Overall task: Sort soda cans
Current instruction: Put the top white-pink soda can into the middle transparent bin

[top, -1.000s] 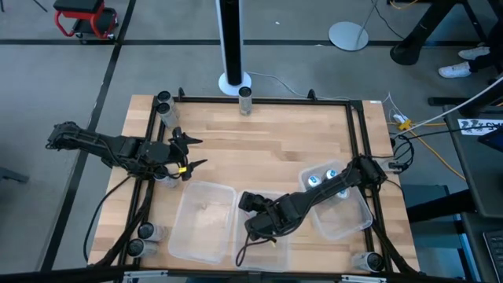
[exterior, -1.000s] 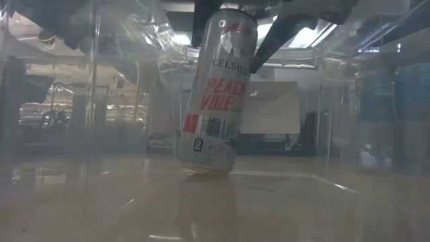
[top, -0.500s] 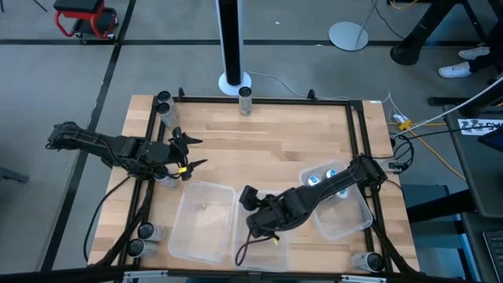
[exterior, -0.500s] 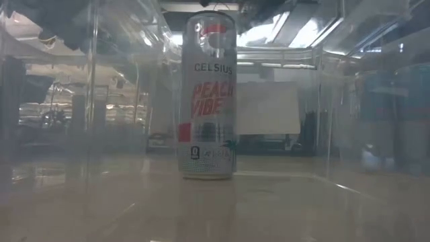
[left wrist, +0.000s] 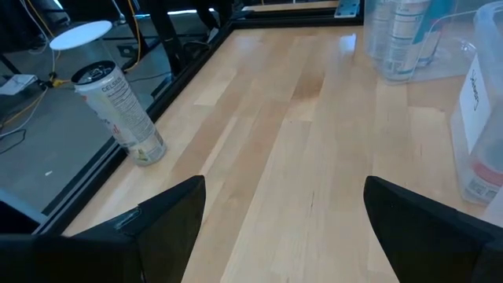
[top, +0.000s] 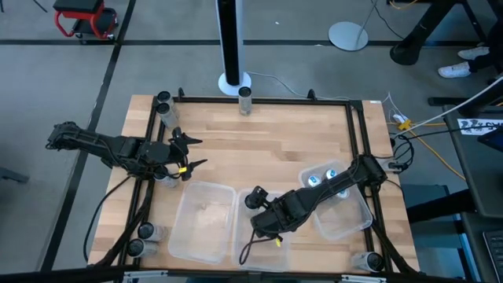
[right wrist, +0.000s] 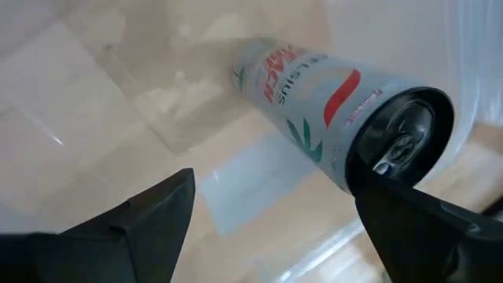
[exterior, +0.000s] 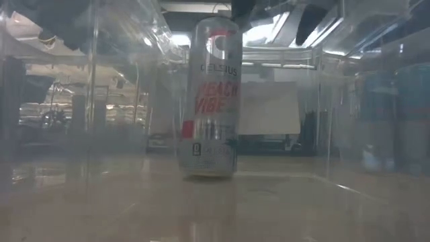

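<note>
A white soda can with red lettering and a dark top (exterior: 211, 101) stands upright on its base on the floor of the middle clear bin (top: 267, 240); it also shows in the right wrist view (right wrist: 314, 102). My right gripper (right wrist: 271, 189) is open just above the can's top, both fingers off to one side, and touches nothing. In the low view its fingers (exterior: 309, 13) hang above and to the right of the can. My left gripper (top: 191, 153) waits open over the table's left part. Three blue-white cans (top: 321, 174) stand in the right bin (top: 350, 224).
A third clear bin (top: 203, 236) lies left of the middle one. Cans stand along the table's frame: at the far edge (top: 245, 98), the far left corner (top: 163, 102), the near left corner (top: 141, 240) and the near right corner (top: 369, 259). The far middle shows bare wood (top: 267, 141).
My right gripper was already open around the white can tilted inside the middle bin; the can came upright on the bin floor, and the gripper rose a little toward the table's right. The can now stands on its own.
</note>
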Tool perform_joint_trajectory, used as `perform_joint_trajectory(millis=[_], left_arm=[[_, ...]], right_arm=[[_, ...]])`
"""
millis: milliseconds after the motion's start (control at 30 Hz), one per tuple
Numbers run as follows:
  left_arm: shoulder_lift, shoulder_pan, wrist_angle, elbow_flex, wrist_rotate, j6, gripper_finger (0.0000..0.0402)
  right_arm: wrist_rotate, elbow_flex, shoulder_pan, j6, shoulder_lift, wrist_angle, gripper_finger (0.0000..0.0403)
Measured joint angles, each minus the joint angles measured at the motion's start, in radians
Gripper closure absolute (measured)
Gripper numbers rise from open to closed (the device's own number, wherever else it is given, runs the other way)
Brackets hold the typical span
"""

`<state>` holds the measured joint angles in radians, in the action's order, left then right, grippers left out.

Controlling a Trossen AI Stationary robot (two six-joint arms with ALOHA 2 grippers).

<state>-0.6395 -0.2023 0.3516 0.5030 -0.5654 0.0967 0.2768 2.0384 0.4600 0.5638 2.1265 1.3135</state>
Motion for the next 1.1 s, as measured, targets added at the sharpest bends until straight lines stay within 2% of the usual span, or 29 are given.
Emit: perform_joint_trajectory(millis=[267, 533, 833, 1100], left_arm=[[0.0, 0.0, 0.0, 0.0, 0.0, 0.0, 0.0068], [0.0, 0.0, 0.0, 0.0, 0.0, 0.0, 0.0068], [0.0, 0.0, 0.0, 0.0, 0.0, 0.0, 0.0068], [0.0, 0.0, 0.0, 0.0, 0.0, 0.0, 0.0068]], right_arm=[[0.087, 0.002, -0.017, -0.009, 0.003, 0.024, 0.0061], [0.05, 0.015, -0.015, 0.011, 0.003, 0.001, 0.0062], [0.036, 0.108, -0.015, -0.045, 0.006, 0.059, 0.0062], [-0.072, 0.114, -0.014, -0.103, 0.005, 0.13, 0.0062]])
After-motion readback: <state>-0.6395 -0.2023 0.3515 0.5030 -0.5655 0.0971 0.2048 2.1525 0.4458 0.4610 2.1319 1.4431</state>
